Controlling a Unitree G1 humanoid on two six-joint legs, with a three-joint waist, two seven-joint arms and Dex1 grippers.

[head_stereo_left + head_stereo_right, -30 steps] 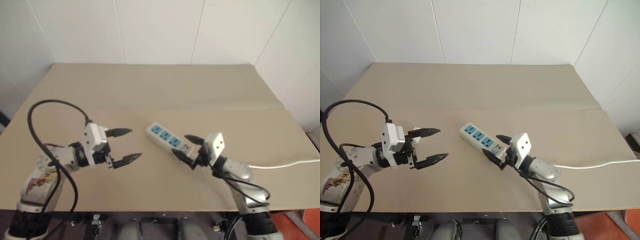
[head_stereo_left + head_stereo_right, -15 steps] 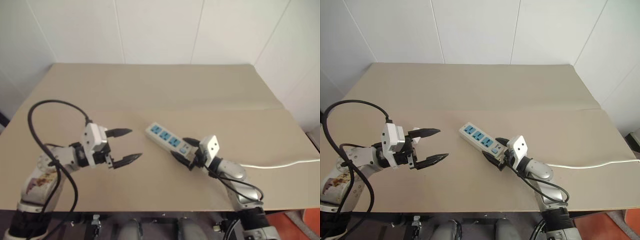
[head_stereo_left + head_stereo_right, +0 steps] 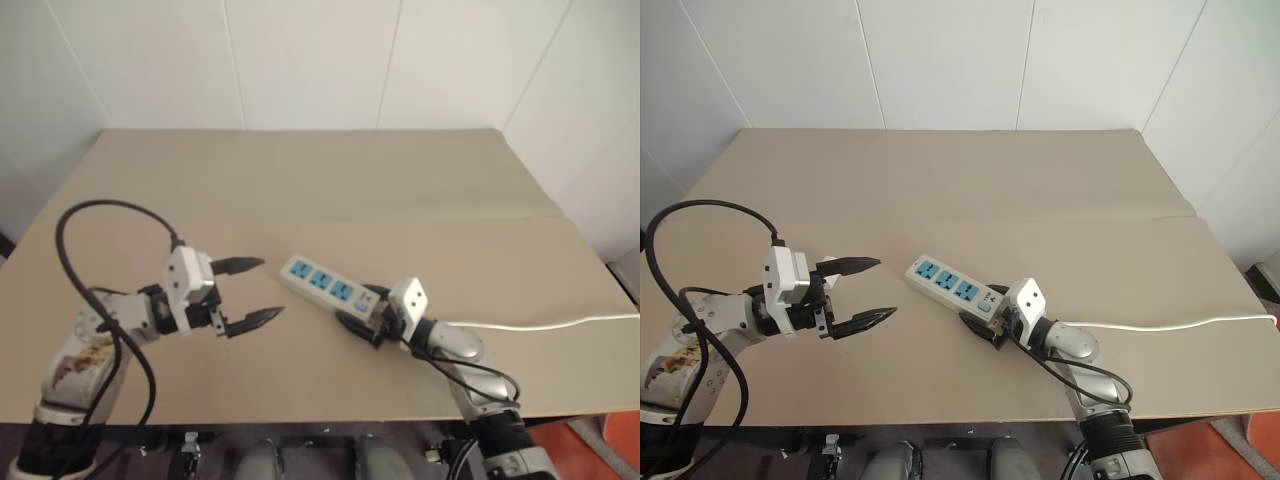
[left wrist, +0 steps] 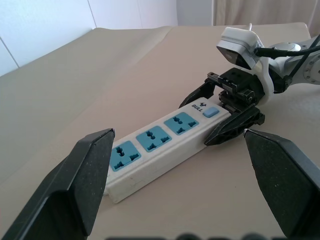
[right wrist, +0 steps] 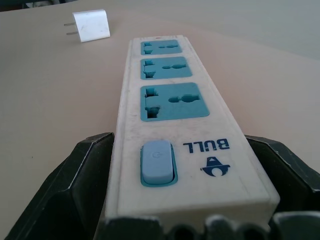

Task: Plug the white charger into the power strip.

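Head views: the power strip [image 3: 949, 287], a long rigid white plastic bar with three blue socket faces, is seen lying flat on the matt tan table [image 3: 940, 180], its thin white cable [image 3: 1160, 324] trailing away from the switch end. The right gripper [image 3: 980, 322] is placed at that switch end with its black fingers spread wide on either side of the bar; whether the pads press the sides cannot be told. The left gripper [image 3: 865, 291] is held apart from the strip's far end, fingers wide and empty. Left wrist view: the strip's smooth, hard-edged casing and its blue switch [image 4: 210, 112] are shown, with the right gripper's fingers flanking the switch end. Right wrist view: the white charger [image 5: 92, 26], a small glossy block with two thin metal prongs, is seen resting on the table beyond the strip's far end, well apart from it. The charger is judged light, stiff and somewhat slippery; it is best taken by two opposite flat faces with the prongs left free. The strip is judged light enough to slide when pushed, so it is best steadied across its long sides near one end.
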